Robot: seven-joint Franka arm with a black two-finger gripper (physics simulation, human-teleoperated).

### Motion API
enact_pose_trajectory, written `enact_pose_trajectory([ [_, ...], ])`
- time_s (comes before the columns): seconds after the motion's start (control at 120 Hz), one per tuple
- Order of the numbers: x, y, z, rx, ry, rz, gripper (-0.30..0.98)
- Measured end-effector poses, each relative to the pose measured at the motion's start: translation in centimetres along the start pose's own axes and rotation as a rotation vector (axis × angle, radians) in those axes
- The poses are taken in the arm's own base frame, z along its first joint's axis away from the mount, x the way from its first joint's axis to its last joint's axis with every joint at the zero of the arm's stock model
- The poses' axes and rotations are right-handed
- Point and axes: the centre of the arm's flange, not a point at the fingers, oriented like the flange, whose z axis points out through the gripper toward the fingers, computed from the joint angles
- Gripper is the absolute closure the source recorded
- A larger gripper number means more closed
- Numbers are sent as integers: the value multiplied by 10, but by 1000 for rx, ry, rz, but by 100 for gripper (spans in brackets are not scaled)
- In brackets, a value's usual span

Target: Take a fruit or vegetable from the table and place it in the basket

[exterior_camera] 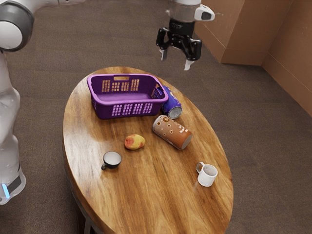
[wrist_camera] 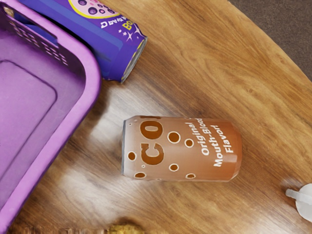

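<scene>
In the exterior view my gripper (exterior_camera: pixel 175 59) hangs open, high above the table's far side, with nothing between its fingers. A red-and-yellow fruit (exterior_camera: pixel 134 142) lies on the wooden table (exterior_camera: pixel 146 195), nearer the exterior view's bottom than the purple basket (exterior_camera: pixel 129 102) and apart from it. The inside of the basket that shows holds nothing. In the wrist view the basket (wrist_camera: pixel 87 92) shows its rim and one corner. A blurred yellowish patch (wrist_camera: pixel 126 228) is cut off by that view's edge; I cannot tell surely whether it is the fruit.
An orange-brown can (exterior_camera: pixel 172 132) lies on its side between fruit and gripper side, also in the wrist view (wrist_camera: pixel 183 149). A purple can (exterior_camera: pixel 171 103) lies against or close by the basket. A dark-sided cup (exterior_camera: pixel 112 160) is near the fruit; a white mug (exterior_camera: pixel 207 175) stands farther right.
</scene>
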Motion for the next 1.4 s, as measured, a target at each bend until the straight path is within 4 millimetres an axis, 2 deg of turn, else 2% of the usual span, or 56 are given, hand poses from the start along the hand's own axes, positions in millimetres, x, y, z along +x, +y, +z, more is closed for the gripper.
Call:
enact_pose_trajectory([
  [0.2, -4, 6, 8, 25, -25, -472, 0],
  [0.275, -11, 13, 9, 31, -31, -583, 0],
  [0.333, -16, 17, 9, 36, -32, -605, 0],
  [0.425, -15, 24, 21, 54, -48, -558, 0],
  [0.508, -9, 37, 49, 95, -73, -475, 0],
  [0.567, -13, 40, 61, 106, -86, -410, 0],
  [0.6, -22, 35, 74, 118, -102, -374, 0],
  [0.658, -49, 20, 100, 124, -125, -305, 0],
  [0.7, -74, 14, 111, 111, -126, -244, 0],
  [0.75, -98, -3, 124, 92, -125, -192, 0],
  [0.808, -111, -21, 137, 66, -115, -155, 0],
  [0.925, -98, -22, 161, 51, -76, -94, 0],
  [1.042, -89, -14, 167, 21, -33, -2, 0],
  [1.15, -91, -12, 172, -7, -32, 61, 0],
  [1.233, -97, -22, 187, 2, -45, 89, 0],
  [1.4, -78, -23, 231, 36, -76, 121, 1],
])
